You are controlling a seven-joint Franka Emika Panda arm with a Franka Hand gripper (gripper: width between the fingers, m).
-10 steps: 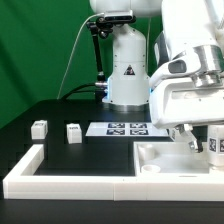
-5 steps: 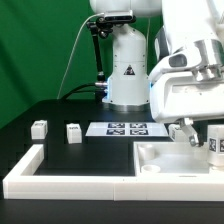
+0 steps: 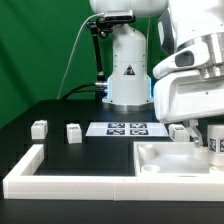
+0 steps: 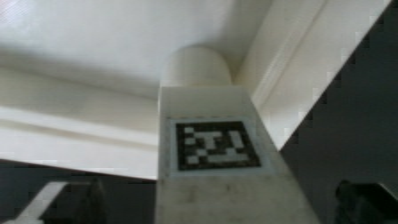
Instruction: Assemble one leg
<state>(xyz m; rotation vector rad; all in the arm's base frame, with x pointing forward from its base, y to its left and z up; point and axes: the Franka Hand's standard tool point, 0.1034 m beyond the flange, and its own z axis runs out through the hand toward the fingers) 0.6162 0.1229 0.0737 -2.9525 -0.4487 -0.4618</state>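
1. Exterior view: the gripper [image 3: 203, 130] hangs at 3 o'clock in the frame, above the white tray part [image 3: 160, 166]; its jaws are not clear from here.
2. The leg [image 3: 214, 143] stands upright on that tray at 4 o'clock in the frame, its tag facing the camera.
3. The marker board [image 3: 125, 128] lies at 9 o'clock from the leg.
4. Wrist view: the gripper [image 4: 205, 200] is spread apart, and its fingers [image 4: 45, 203] flank the upright leg [image 4: 214, 130] with a gap on each side.

Green backdrop [image 3: 45, 50] behind black table [image 3: 60, 115]
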